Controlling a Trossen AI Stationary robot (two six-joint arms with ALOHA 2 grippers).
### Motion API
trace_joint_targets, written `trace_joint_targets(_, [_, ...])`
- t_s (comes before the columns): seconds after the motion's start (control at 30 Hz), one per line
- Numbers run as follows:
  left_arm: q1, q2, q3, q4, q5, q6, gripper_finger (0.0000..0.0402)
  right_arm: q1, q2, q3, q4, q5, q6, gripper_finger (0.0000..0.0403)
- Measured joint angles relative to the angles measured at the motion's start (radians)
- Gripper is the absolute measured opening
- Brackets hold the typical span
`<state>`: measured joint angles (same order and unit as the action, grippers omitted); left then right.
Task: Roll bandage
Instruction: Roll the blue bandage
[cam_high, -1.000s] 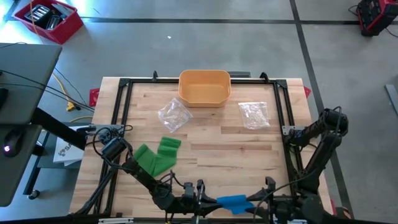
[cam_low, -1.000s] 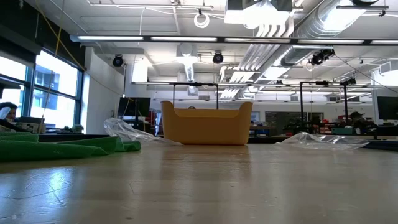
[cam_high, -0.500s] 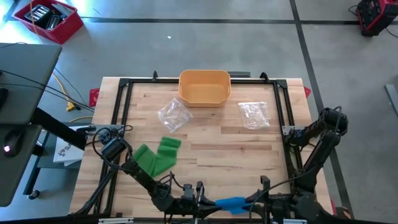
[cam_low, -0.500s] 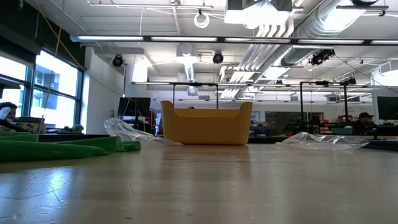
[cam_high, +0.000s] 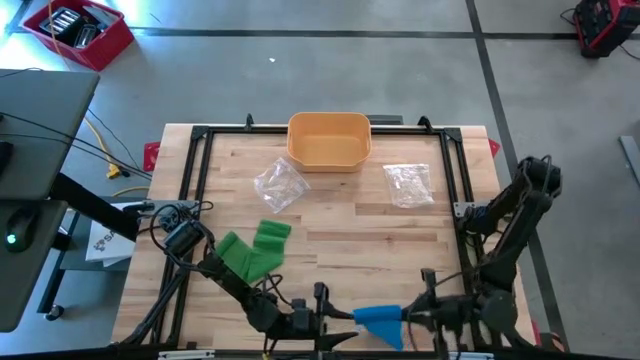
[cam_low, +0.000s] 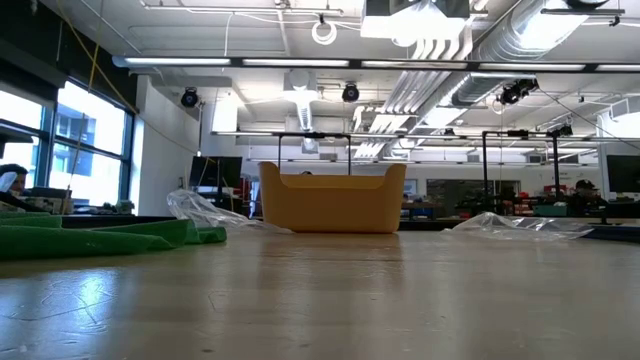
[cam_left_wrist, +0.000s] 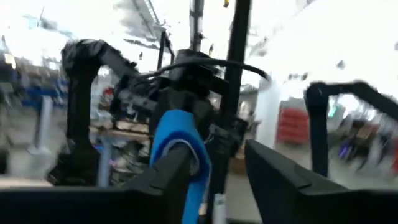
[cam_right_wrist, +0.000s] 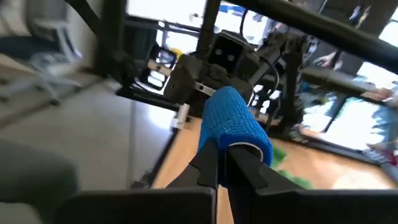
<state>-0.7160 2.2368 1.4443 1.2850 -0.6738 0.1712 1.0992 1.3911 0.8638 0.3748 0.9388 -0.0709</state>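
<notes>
A blue bandage (cam_high: 379, 320), partly rolled, hangs over the table's near edge between my two grippers. My right gripper (cam_high: 408, 318) is shut on it; in the right wrist view it is a blue roll (cam_right_wrist: 231, 121) just beyond my fingertips (cam_right_wrist: 225, 152). My left gripper (cam_high: 338, 320) stands open at the bandage's other end. In the left wrist view, the blue bandage (cam_left_wrist: 177, 140) shows beside one finger (cam_left_wrist: 166, 177). A green bandage (cam_high: 255, 250) lies loose on the table's left part. My right gripper pinches the blue roll's near end (cam_right_wrist: 241, 144) between its two fingers, only at their free ends. The fingers come level from the table's right side. The roll is lifted clear of the table. My left gripper is open around the bandage's end (cam_left_wrist: 186, 155); whether a finger touches it cannot be told.
A yellow bin (cam_high: 329, 140) stands at the far middle edge. Two clear plastic bags (cam_high: 280, 185) (cam_high: 408, 185) lie in front of it. A black frame (cam_high: 200, 135) runs around the tabletop. Bare wood (cam_high: 370, 240) fills the table's middle.
My right gripper has drawn a little toward the table's far side, taking the blue bandage with it. The bandage now stands slightly off my left gripper and looks broader from above. The green bandage, bags and bin have not moved.
</notes>
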Motion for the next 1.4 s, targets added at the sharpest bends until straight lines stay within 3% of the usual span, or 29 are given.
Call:
trace_joint_targets(0.13, [-0.004,0.0,0.08,-0.185,-0.056,0.244,0.0174,-0.004,-0.15,-0.136,0.031,-0.073,0.123,0.0002])
trace_joint_targets(0.23, [-0.004,0.0,0.209,-0.477,-0.135,0.355,0.0174,-0.008,-0.252,-0.253,0.142,-0.106,0.168,0.0002])
trace_joint_targets(0.33, [0.014,-0.001,0.352,-0.8,-0.202,0.337,0.0169,-0.007,-0.326,-0.359,0.312,-0.187,0.157,0.0001])
trace_joint_targets(0.43, [0.029,-0.001,0.44,-0.982,-0.276,0.296,0.0164,-0.007,-0.37,-0.437,0.463,-0.244,0.139,0.0001])
trace_joint_targets(0.67, [0.039,-0.001,0.47,-0.967,-0.298,0.525,0.0152,-0.007,-0.385,-0.479,0.515,-0.298,0.143,0.0001])
trace_joint_targets(0.8, [0.052,-0.001,0.471,-0.957,-0.229,0.574,0.0147,-0.007,-0.384,-0.479,0.519,-0.302,0.144,0.0001])
trace_joint_targets(1.13, [0.081,-0.001,0.471,-0.92,-0.194,0.605,0.0136,-0.007,-0.385,-0.479,0.522,-0.301,0.142,0.0001])
trace_joint_targets(1.4, [0.105,-0.001,0.471,-0.92,-0.151,0.484,0.0132,-0.006,-0.385,-0.479,0.521,-0.276,0.139,0.0])
